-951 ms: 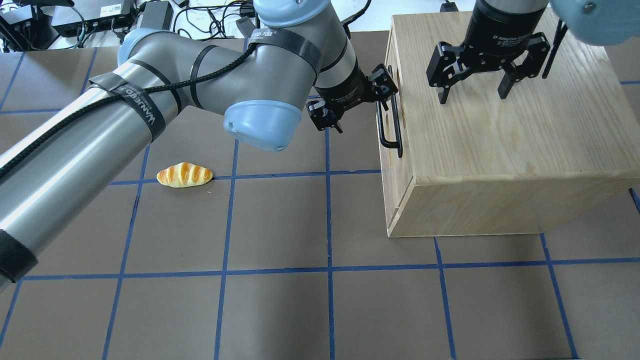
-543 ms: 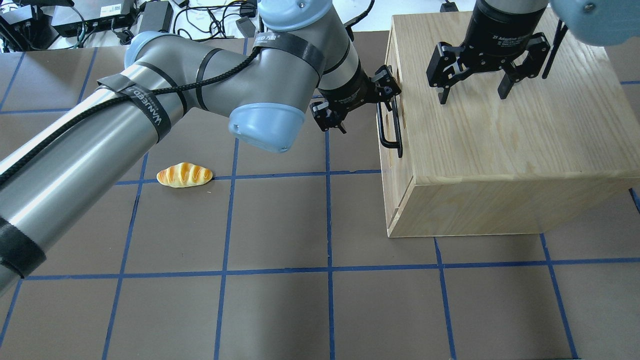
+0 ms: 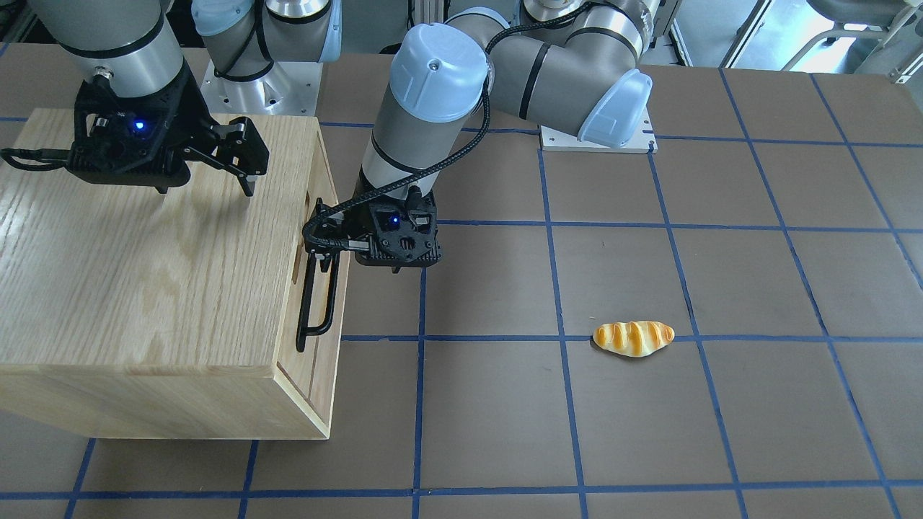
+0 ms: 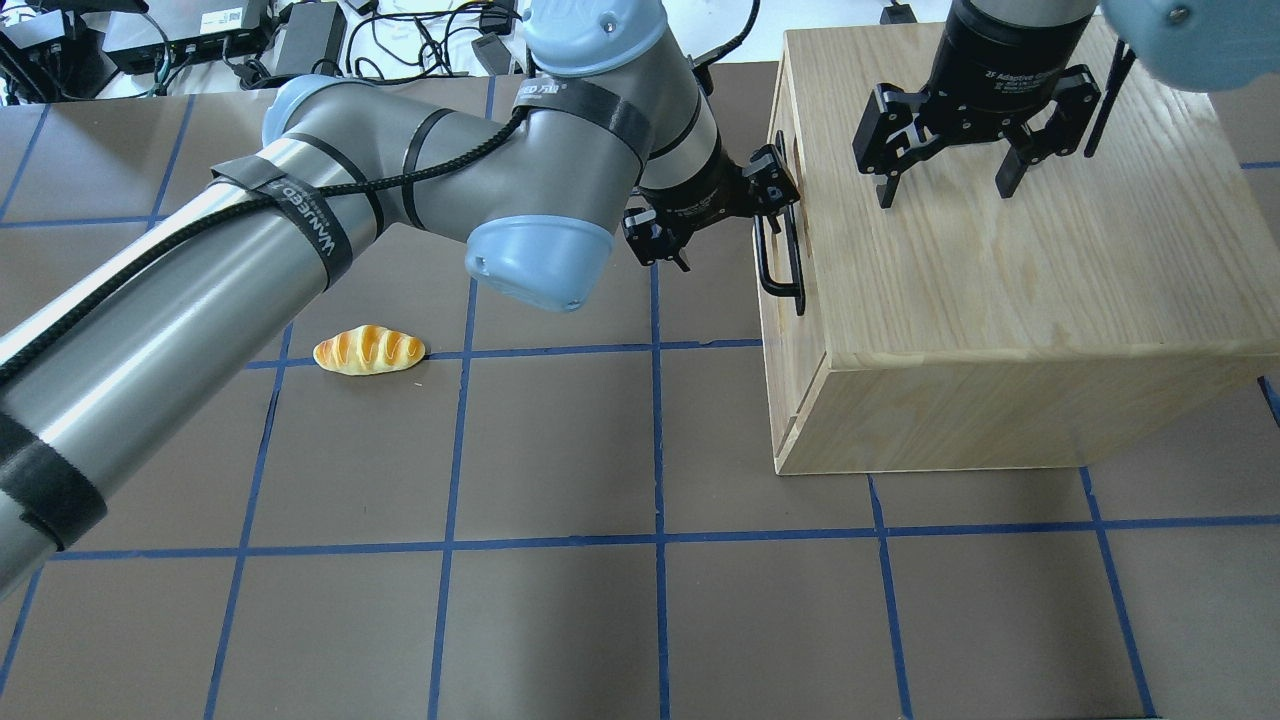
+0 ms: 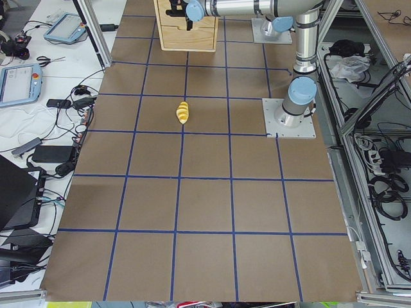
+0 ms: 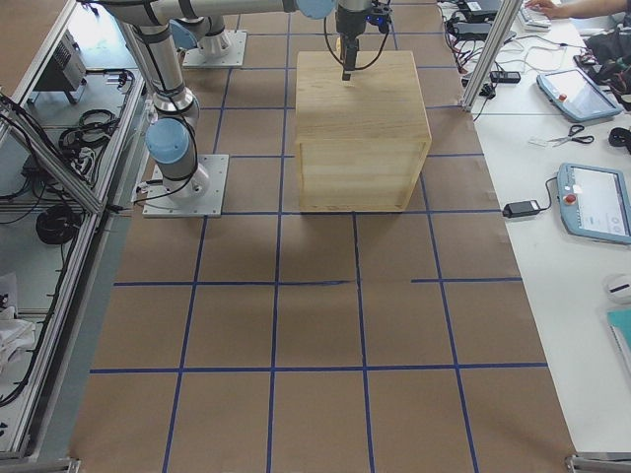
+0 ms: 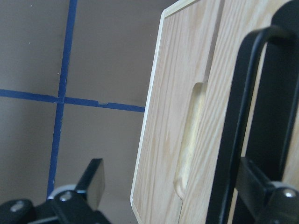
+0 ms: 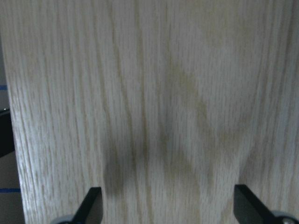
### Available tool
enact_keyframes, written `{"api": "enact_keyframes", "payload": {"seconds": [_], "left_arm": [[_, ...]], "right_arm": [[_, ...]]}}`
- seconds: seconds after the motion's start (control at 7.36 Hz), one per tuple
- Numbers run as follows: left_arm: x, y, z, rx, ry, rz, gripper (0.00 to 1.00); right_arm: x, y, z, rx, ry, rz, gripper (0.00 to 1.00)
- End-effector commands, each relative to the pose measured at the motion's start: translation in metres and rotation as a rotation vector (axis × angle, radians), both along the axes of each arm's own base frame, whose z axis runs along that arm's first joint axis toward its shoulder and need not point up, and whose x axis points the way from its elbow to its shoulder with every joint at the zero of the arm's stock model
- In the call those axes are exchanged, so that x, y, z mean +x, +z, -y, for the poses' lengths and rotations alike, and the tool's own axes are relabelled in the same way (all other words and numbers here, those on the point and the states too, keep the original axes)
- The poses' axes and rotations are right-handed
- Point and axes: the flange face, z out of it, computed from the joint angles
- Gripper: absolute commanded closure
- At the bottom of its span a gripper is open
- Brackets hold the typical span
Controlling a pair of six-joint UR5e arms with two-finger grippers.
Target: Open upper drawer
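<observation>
- Brown table [image 4: 560,620] marked into squares by blue tape; cables and electronics lie along its far edge in the overhead view.
- Oak-grain cabinet [image 4: 1000,300] stands on the right of the table in the overhead view, with its front turned to the left.
- Upper drawer [image 7: 218,116] sits at the top of that front. It is shut, with its panel flush with the cabinet face.
- Black bar handle [image 4: 781,262] runs along the drawer front and stands proud of the wood. An oblong slot [image 7: 189,140] is cut in the front just beside it.
- Left gripper [image 4: 712,207] is at the far end of the handle, level with the drawer front. Its jaws are spread wide. In the left wrist view the bar lies between the two fingers [image 7: 93,179], close to the one on the cabinet side. The jaws are not closed on it, and contact cannot be confirmed.
- Right gripper [image 4: 945,190] hangs over the far part of the cabinet top, fingers pointing down. Its jaws are wide apart and hold nothing. Whether the tips touch the wood cannot be told.
- Bread roll [image 4: 370,350] lies on the table to the left, well apart from the cabinet and from both grippers.
</observation>
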Motion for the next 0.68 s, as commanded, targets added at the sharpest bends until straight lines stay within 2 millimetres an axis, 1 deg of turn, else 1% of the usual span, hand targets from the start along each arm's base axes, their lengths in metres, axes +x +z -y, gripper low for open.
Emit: {"api": "enact_keyframes", "payload": {"seconds": [0.0, 0.14, 0.41, 0.54], "left_arm": [[0.004, 0.006, -0.001, -0.045, -0.106, 0.014, 0.0], [0.008, 0.001, 0.0, -0.039, -0.127, 0.027, 0.0], [0.01, 0.0, 0.003, -0.051, -0.158, 0.036, 0.0], [0.02, -0.001, 0.01, -0.05, -0.145, 0.036, 0.0]], "right_arm": [[0.0, -0.001, 0.0, 0.002, 0.001, 0.0, 0.0], [0.0, 0.0, 0.0, 0.0, -0.001, 0.0, 0.0], [-0.001, 0.0, 0.0, 0.0, -0.002, 0.0, 0.0], [0.0, 0.0, 0.0, 0.0, -0.001, 0.0, 0.0]]}}
